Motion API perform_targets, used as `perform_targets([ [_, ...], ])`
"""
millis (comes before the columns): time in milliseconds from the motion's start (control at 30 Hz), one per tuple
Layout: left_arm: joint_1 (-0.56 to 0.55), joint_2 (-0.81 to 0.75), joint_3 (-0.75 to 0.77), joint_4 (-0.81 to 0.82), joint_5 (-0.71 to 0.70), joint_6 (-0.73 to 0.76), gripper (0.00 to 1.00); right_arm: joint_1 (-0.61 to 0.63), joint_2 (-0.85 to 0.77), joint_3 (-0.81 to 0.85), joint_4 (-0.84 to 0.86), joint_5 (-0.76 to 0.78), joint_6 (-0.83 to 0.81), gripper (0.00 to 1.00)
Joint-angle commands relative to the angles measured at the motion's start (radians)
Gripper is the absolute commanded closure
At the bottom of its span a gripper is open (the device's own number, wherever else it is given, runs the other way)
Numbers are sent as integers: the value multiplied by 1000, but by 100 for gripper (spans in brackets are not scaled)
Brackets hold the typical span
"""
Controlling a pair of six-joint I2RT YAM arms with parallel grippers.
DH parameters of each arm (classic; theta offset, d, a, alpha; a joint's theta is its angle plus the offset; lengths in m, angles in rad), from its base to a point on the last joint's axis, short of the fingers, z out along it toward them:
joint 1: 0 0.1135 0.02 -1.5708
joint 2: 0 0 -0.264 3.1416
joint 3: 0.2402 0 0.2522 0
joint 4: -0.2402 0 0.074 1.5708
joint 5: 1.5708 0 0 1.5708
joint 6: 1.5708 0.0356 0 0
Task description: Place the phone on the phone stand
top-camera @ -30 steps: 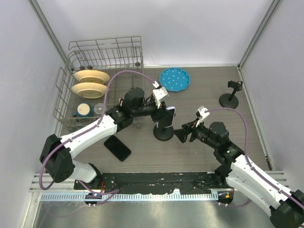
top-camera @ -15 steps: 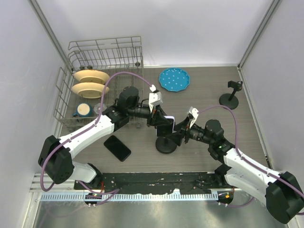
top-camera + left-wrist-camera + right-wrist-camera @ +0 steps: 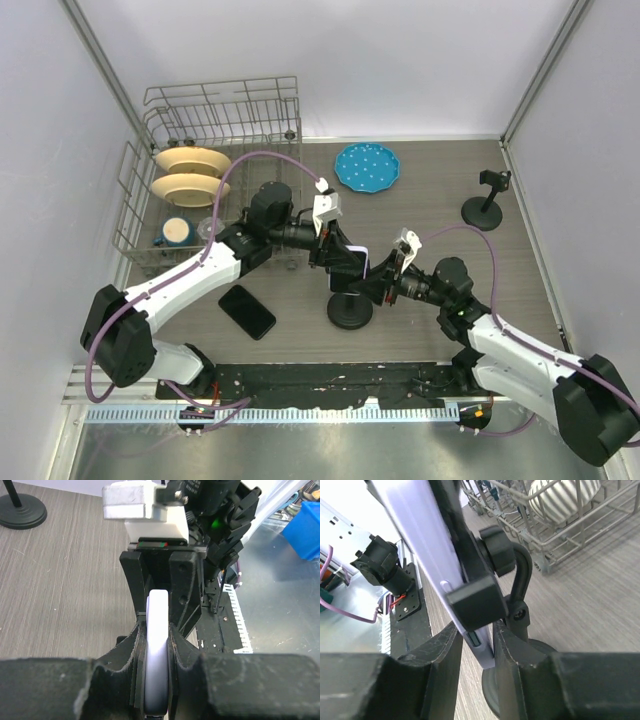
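A lavender phone (image 3: 356,258) stands on edge above the black phone stand (image 3: 350,312). My left gripper (image 3: 158,642) is shut on the phone (image 3: 158,625) across its thickness. In the right wrist view the stand's black clamp block (image 3: 472,602) sits over the phone's (image 3: 420,535) side edge, above the round base (image 3: 540,662). My right gripper (image 3: 477,640) straddles the phone's lower corner. Its right pad touches the phone and a thin gap shows at the left pad. Seen from above, the right gripper (image 3: 378,287) faces the left gripper (image 3: 335,255).
A black phone (image 3: 247,311) lies flat near the left arm. A second black stand (image 3: 487,200) is at the far right and a blue plate (image 3: 366,167) at the back. A wire dish rack (image 3: 160,100) with plates and a cup fills the back left.
My right gripper moved left up to the phone and its jaws narrowed around the lower corner. Phone, stand base and left gripper shifted toward the near edge.
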Motion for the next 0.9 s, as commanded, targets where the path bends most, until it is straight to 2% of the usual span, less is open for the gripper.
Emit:
perform_targets([
  [0,-2,-29,27,167,45,-65,100,-2,44,-26,204,-48,106,67],
  [67,-2,-29,27,175,48,-79,100,0,47,-30,224,-45,112,71],
  [167,-1,-28,28,185,48,-91,100,-2,41,-31,221,-45,111,85],
  [200,-2,-25,28,190,51,-97,100,-2,39,-31,220,-45,109,96],
  [233,-2,-22,30,192,56,-102,100,0,38,-31,217,-43,105,99],
  [367,-2,-11,44,195,47,-122,99,-2,15,-49,204,24,71,99],
  [400,-2,-9,45,193,19,-137,94,-2,1,-54,191,51,54,99],
  [433,-2,-11,47,193,1,-148,77,-2,-32,-66,174,74,22,99],
  [533,-2,-20,53,181,-61,-182,51,-2,-91,-82,154,145,-35,99],
  [567,-1,-25,62,173,-68,-186,23,-2,-99,-80,151,166,-47,99],
  [600,-2,-29,65,167,-78,-195,6,-3,-105,-76,149,168,-56,99],
  [633,-2,-48,65,155,-103,-205,0,-2,-108,-66,140,174,-67,99],
  [700,-1,-74,61,130,-133,-191,0,-2,-116,-54,126,194,-95,99],
  [867,-2,-183,-2,52,-350,-114,3,-2,-206,-43,80,266,-116,99],
])
